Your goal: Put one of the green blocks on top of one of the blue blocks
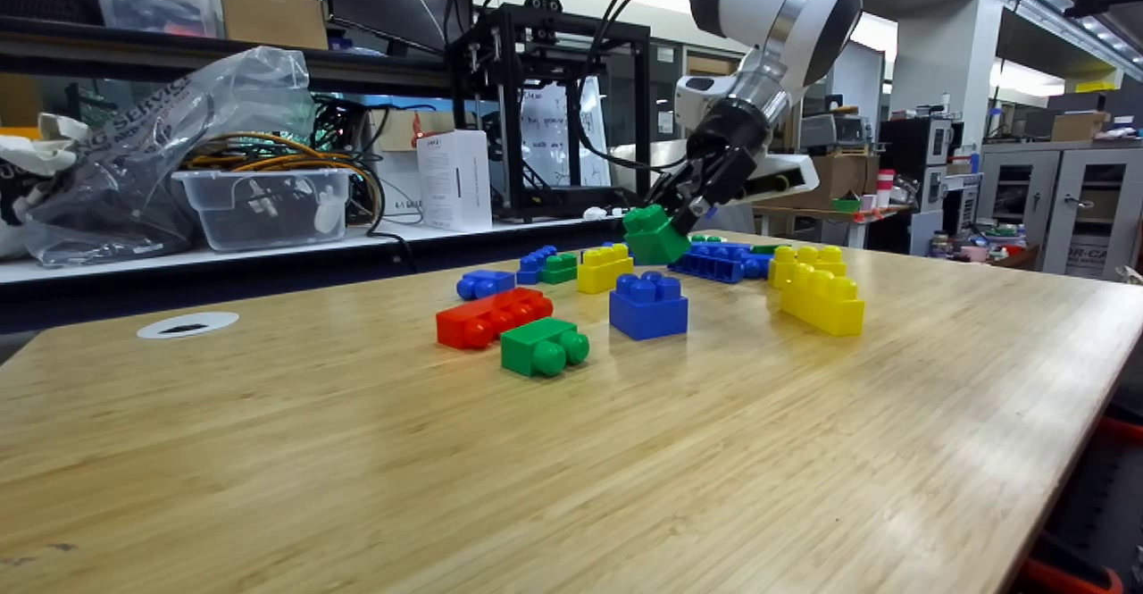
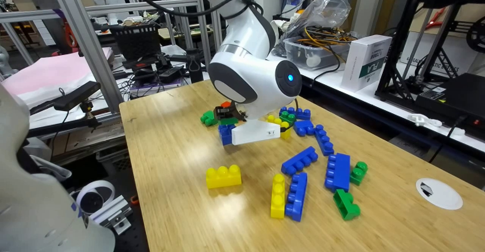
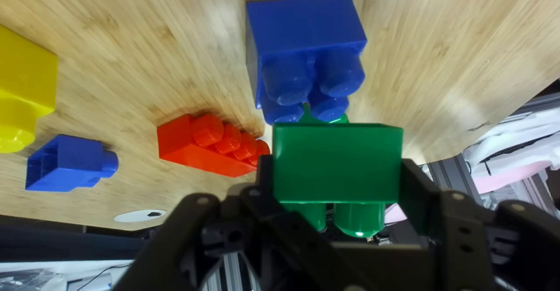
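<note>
The arm [image 2: 248,36] slopes down from above in both exterior views, bent at the wrist [image 2: 257,85], where a blue light [image 2: 290,77] glows. The tool [image 3: 337,166] hangs tilted in the air; its black fingers [image 3: 416,190] face each other, apart and clamped in a grip.

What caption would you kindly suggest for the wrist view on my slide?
Black fingers hold a green block, with a studded blue block and a red block on the table beyond.

In an exterior view, the wooden desk [image 1: 536,478] bears a white disc [image 1: 187,320] near its left corner, a red block [image 1: 489,317], a sideways green block [image 1: 536,344] and an upright blue block [image 1: 648,313] well inside all edges, and a yellow block [image 1: 823,301] nearer its right edge.
</note>
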Motion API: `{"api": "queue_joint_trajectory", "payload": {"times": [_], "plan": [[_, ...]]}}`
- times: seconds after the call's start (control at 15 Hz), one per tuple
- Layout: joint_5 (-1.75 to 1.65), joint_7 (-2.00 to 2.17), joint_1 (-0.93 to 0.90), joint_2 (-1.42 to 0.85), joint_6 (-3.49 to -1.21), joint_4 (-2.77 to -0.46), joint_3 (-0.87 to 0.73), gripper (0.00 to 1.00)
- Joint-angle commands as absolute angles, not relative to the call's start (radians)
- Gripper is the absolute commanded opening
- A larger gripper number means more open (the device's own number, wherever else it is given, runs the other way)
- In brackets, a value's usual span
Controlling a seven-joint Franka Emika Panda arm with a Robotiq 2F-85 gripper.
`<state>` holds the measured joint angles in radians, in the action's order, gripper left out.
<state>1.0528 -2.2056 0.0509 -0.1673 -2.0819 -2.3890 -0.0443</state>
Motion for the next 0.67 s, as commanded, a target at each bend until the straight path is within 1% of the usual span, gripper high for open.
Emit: {"api": "queue_joint_trajectory", "payload": {"times": [0.0,0.07,0.13,0.6], "plan": [[1.064,-2.212,0.066,-0.199,-2.056,-2.362,-0.044,0.44],[1.051,-2.204,0.058,-0.182,-2.079,-2.380,-0.041,0.44],[1.050,-2.204,0.058,-0.185,-2.079,-2.379,-0.041,0.69],[1.050,-2.203,0.058,-0.185,-2.079,-2.379,-0.040,0.69]]}}
